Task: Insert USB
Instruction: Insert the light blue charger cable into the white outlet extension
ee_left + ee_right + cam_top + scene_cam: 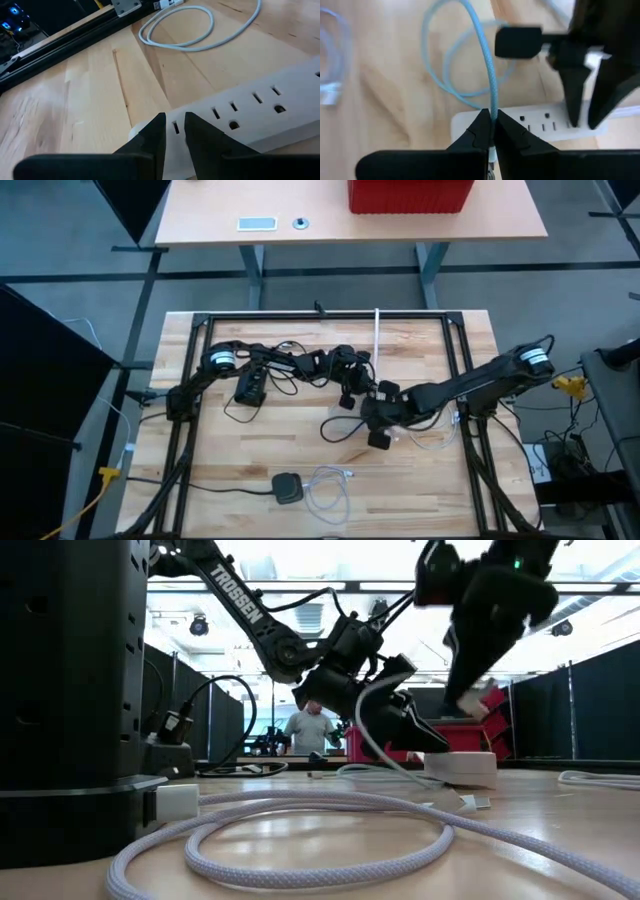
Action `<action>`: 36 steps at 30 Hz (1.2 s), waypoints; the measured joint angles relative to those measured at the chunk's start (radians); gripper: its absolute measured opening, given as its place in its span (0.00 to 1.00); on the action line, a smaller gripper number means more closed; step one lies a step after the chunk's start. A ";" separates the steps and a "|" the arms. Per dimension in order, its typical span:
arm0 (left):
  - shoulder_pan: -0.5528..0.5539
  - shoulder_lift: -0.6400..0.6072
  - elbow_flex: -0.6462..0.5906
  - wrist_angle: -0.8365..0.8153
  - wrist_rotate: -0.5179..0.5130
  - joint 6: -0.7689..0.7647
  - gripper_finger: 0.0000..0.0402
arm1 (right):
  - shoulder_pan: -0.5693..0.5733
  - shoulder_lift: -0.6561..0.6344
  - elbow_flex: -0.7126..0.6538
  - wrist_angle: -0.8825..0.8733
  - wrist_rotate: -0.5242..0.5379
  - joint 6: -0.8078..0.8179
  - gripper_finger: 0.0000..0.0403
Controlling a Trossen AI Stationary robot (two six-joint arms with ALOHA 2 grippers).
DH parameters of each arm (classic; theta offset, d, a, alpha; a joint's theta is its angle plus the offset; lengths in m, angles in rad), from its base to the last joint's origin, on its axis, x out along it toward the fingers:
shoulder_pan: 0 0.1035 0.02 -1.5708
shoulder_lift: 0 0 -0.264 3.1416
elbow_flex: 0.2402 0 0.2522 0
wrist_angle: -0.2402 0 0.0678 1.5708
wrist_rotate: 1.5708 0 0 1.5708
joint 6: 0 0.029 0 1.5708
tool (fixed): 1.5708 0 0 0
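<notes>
the right gripper (492,121) is clamped on the pale braided usb cable (490,75) right above the white power strip (530,122); a thin pinch could let it twist or slip. the left gripper (174,131), nearly closed and empty, crowds the strip's end.

A pale butcher-block wooden table top (250,450) stands on a grey floor (60,240). Beyond it sits a light wooden desk (320,220) carrying a red ribbed plastic box (410,194). Black curtain partitions (590,700) line the room beneath bright ceiling lights (300,565), where a person (314,728) stands far off.
</notes>
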 joint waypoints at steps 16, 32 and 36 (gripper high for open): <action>-0.012 0.001 -0.005 -0.009 -0.008 0.050 0.15 | 0.081 -0.449 -0.545 0.751 -0.017 -0.095 0.00; -0.108 0.001 -0.007 -0.003 -0.265 0.241 0.15 | 0.025 -0.435 -0.847 1.221 -0.069 -0.284 0.00; -0.108 0.001 -0.008 -0.003 -0.263 0.234 0.15 | -0.031 -0.434 -0.851 1.225 -0.113 -0.333 0.00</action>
